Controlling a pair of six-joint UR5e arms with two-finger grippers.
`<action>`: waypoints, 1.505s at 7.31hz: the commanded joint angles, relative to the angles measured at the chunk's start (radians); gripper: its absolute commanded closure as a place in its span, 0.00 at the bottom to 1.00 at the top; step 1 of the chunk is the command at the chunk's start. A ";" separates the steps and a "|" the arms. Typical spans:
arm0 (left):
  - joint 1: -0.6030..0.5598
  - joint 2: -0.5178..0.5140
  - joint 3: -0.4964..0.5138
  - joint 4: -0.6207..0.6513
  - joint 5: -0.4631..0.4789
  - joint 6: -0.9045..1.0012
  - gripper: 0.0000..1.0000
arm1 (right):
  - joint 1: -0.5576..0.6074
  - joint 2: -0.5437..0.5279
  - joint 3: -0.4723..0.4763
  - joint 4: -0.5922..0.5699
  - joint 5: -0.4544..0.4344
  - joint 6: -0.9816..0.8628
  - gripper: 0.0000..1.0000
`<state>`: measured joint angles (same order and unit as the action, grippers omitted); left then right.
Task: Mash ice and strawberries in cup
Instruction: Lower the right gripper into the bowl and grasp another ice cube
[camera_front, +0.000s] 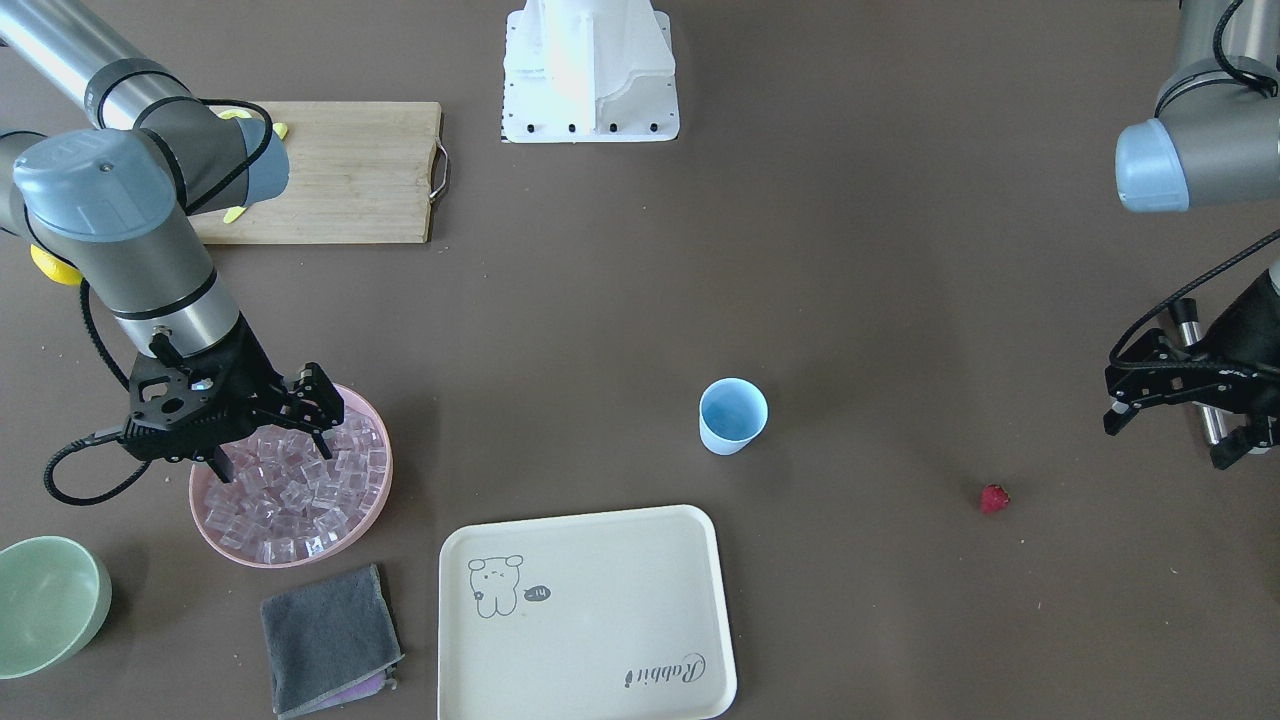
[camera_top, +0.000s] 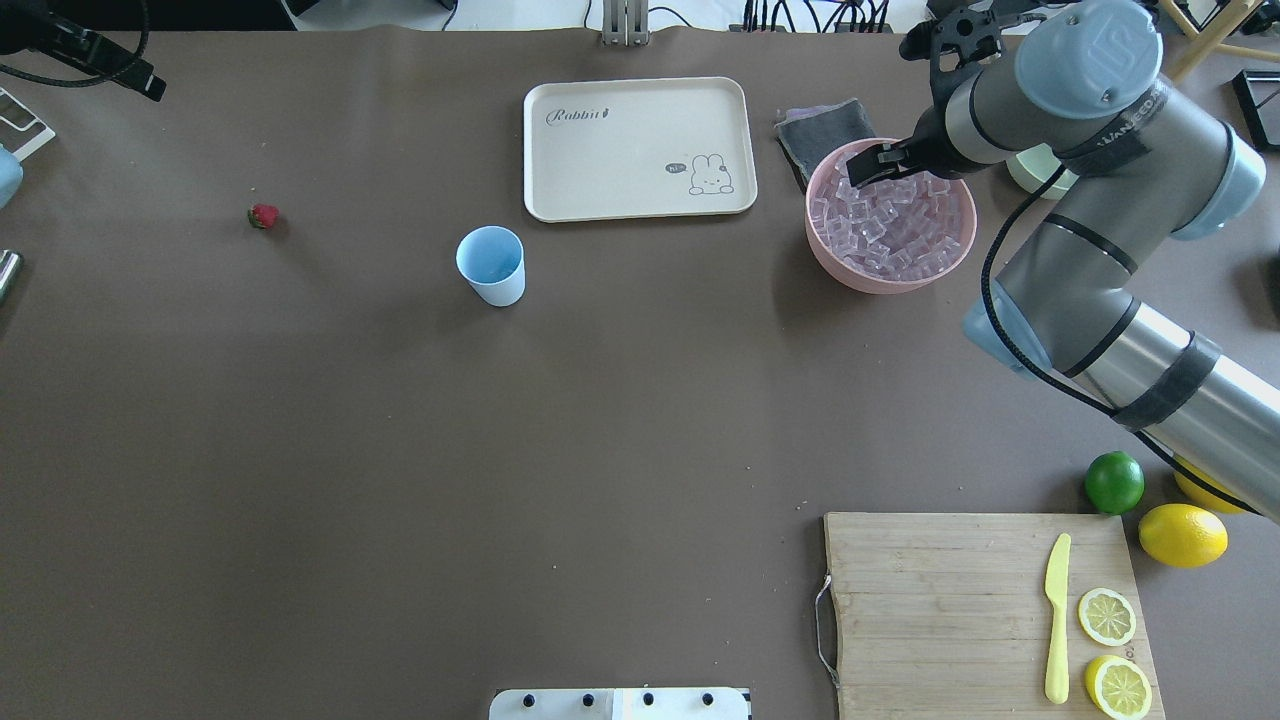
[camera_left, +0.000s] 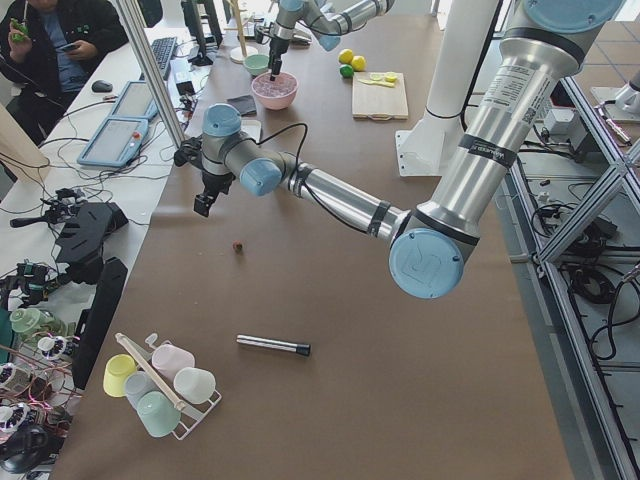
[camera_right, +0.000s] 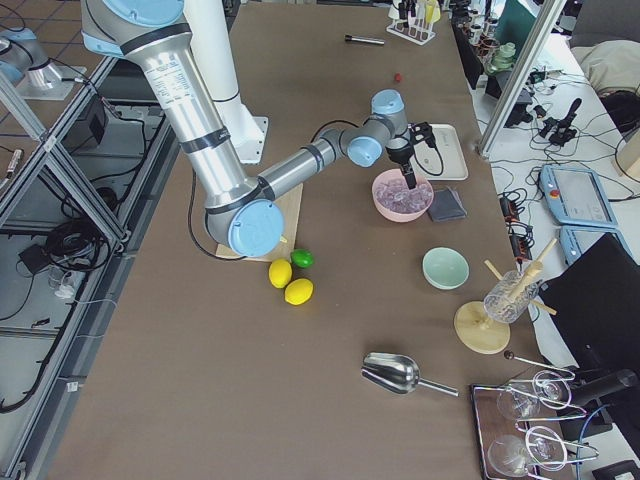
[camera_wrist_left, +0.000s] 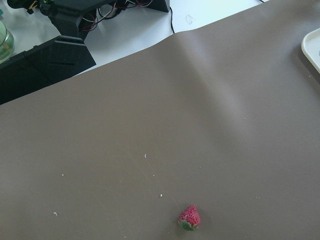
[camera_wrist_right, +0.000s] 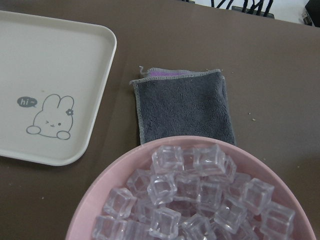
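The cup (camera_front: 733, 415) stands upright mid-table, mouth up. The strawberry (camera_front: 994, 498) lies well apart from it, near the left gripper (camera_front: 1168, 442), which is spread wide and partly cut off at the frame's edge. The right gripper (camera_front: 270, 448), jaws apart, hangs over the ice (camera_front: 290, 505) in the pink bowl (camera_front: 387, 470), hiding some cubes.

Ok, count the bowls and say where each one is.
2. The pink bowl, full of ice, is under the right gripper; the pale green bowl, empty, stands beside it toward the robot's right. No others show.
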<state>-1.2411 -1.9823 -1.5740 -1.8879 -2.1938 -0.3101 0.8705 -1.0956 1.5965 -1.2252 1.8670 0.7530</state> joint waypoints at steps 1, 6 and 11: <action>0.000 -0.001 0.000 0.000 0.037 0.002 0.02 | -0.036 -0.003 -0.016 -0.005 -0.012 -0.004 0.02; 0.000 0.007 -0.001 0.000 0.039 0.000 0.02 | -0.050 -0.006 -0.052 0.006 -0.052 -0.017 0.26; 0.000 0.007 -0.001 0.000 0.037 0.000 0.02 | -0.067 0.002 -0.087 0.009 -0.054 -0.015 0.23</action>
<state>-1.2410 -1.9764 -1.5754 -1.8883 -2.1566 -0.3099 0.8109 -1.0944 1.5103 -1.2165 1.8144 0.7378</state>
